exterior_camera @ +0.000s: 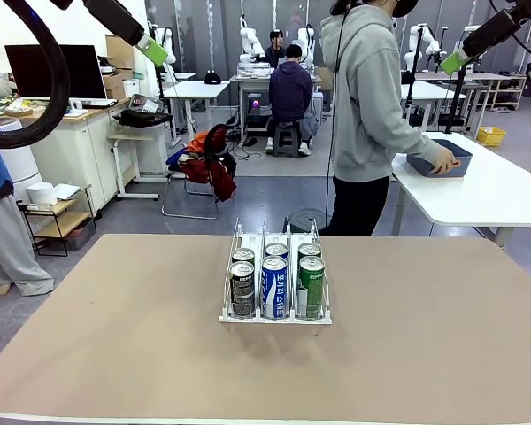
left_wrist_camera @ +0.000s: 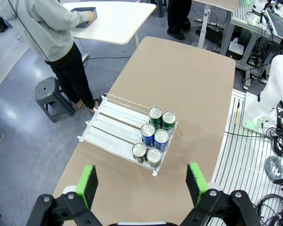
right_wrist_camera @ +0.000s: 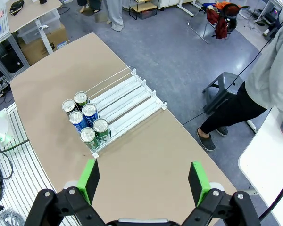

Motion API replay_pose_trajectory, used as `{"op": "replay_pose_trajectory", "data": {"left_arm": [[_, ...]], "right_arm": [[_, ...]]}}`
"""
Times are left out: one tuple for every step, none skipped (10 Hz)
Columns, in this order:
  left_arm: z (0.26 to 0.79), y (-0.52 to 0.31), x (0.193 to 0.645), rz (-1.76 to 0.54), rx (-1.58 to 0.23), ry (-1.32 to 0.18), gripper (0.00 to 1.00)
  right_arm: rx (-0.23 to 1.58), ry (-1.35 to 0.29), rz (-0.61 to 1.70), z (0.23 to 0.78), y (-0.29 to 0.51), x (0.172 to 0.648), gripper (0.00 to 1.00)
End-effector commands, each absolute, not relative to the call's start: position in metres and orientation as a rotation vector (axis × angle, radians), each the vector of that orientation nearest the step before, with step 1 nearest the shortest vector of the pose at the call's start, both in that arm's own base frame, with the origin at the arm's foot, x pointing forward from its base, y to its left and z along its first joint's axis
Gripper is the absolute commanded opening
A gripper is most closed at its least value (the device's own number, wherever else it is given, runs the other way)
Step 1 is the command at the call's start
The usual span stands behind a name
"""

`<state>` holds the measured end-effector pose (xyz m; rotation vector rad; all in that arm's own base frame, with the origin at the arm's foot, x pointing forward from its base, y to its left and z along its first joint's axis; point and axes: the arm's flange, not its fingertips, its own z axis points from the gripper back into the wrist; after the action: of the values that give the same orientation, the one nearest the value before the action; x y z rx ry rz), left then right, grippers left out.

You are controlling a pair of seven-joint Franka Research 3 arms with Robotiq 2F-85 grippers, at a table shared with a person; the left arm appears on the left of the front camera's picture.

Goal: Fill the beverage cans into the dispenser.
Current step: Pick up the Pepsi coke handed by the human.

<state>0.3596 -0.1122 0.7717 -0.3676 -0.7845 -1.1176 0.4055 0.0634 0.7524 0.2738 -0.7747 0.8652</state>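
**Six cans sat in the dispenser with both jaws hanging released above it**

The small clear-and-white three-lane dispenser (exterior_camera: 274, 318) stood at the middle of the brown rectangular worktop (exterior_camera: 115, 336), its low front lip towards the robot. Six slim aluminium beverage cans with silver tops stood upright inside it, two to a lane, all crowded against that front lip. In the dispenser's left lane a black Pepsi can (exterior_camera: 242, 289) stood at the lip with a second black can (exterior_camera: 243, 256) touching it from behind. The middle lane held a blue Pepsi can (exterior_camera: 274, 288) with another blue can (exterior_camera: 276, 251) behind it. The right lane held a green Sprite can (exterior_camera: 311, 287) backed by a second green can (exterior_camera: 309, 251).

The left jaws hung high above and to the left of the dispenser, spread wide and gripping nothing; their green-padded fingers (left_wrist_camera: 87, 183) framed the rack from above. The right jaws hung high above and to the right of the dispenser, likewise spread and holding nothing, with their green-padded fingers (right_wrist_camera: 88, 179) well apart.

A person in a grey hooded top (exterior_camera: 367, 97) stood beyond the dispenser's far end, turned aside. One hand (exterior_camera: 442, 161) rested on a blue rectangular plastic bin (exterior_camera: 429, 166) on a white side table (exterior_camera: 496, 190), well apart from the dispenser.
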Motion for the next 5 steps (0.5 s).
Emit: {"op": "replay_pose_trajectory", "data": {"left_arm": [[0.7718,-0.1126,0.3602,-1.109,-0.362,-0.786,1.00],[0.7718,-0.1126,0.3602,-1.109,-0.362,-0.786,1.00],[0.7718,-0.1126,0.3602,-1.109,-0.362,-0.786,1.00],[0.7718,-0.1126,0.3602,-1.109,-0.362,-0.786,1.00],[0.7718,-0.1126,0.3602,-1.109,-0.362,-0.786,1.00]], "right_arm": [[0.276,-0.773,0.868,0.7526,0.0639,0.4045,1.00],[0.276,-0.773,0.868,0.7526,0.0639,0.4045,1.00],[0.276,-0.773,0.868,0.7526,0.0639,0.4045,1.00],[0.276,-0.773,0.868,0.7526,0.0639,0.4045,1.00],[0.276,-0.773,0.868,0.7526,0.0639,0.4045,1.00]]}}
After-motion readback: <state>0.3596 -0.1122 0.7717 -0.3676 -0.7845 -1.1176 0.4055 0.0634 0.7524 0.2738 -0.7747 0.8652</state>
